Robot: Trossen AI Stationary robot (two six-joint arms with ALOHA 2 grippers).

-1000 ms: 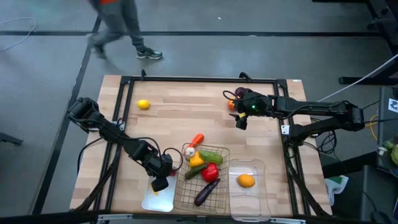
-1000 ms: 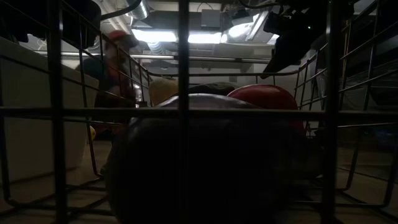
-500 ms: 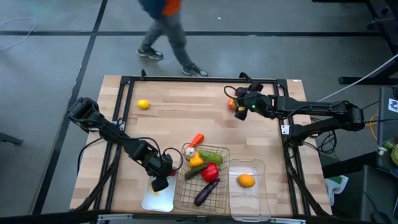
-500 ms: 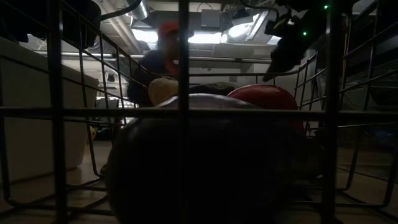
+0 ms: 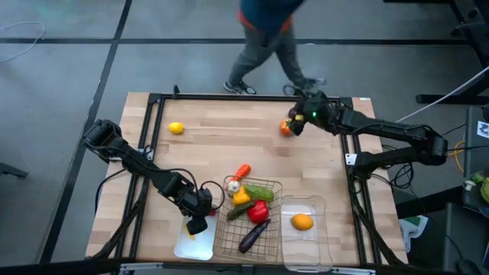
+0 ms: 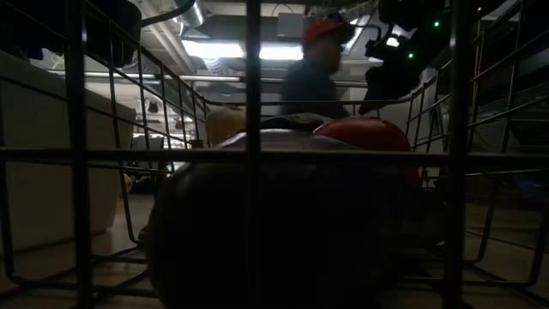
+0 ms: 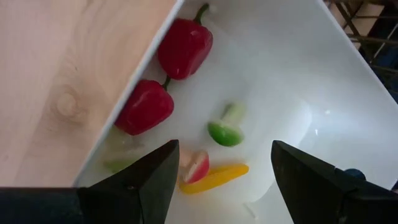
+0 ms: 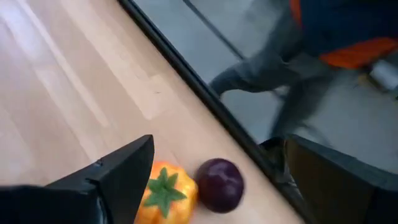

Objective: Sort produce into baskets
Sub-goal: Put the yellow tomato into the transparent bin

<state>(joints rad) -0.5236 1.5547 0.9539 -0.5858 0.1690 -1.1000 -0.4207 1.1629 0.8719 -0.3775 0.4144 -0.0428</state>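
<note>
Sorting looks partly done. Taking the wire-mesh basket [image 5: 248, 218] as landmark: inside it lie a yellow pepper [image 5: 241, 198], a red pepper [image 5: 258, 211], green cucumbers [image 5: 258, 192] and a purple eggplant [image 5: 254, 235]; a carrot [image 5: 242, 171] lies at its far rim, whether inside or on the tabletop [image 5: 221, 145] I cannot tell. The clear bin [image 5: 306, 229] just to its right holds one orange fruit [image 5: 302, 222]. The white tray [image 5: 195, 243] just to its left holds red peppers [image 7: 185, 48] and small pieces, with the left gripper [image 5: 196, 225] hovering over it, jaws spread and empty. Well beyond the basket, a lemon [image 5: 176, 128] sits alone at far left, and at far right the right gripper [image 5: 293, 124], jaws spread wide, hangs over an orange pepper [image 8: 163, 191] and a purple ball [image 8: 221, 182], gripping neither. At least three pieces remain; a person walks past beyond the tabletop.
</note>
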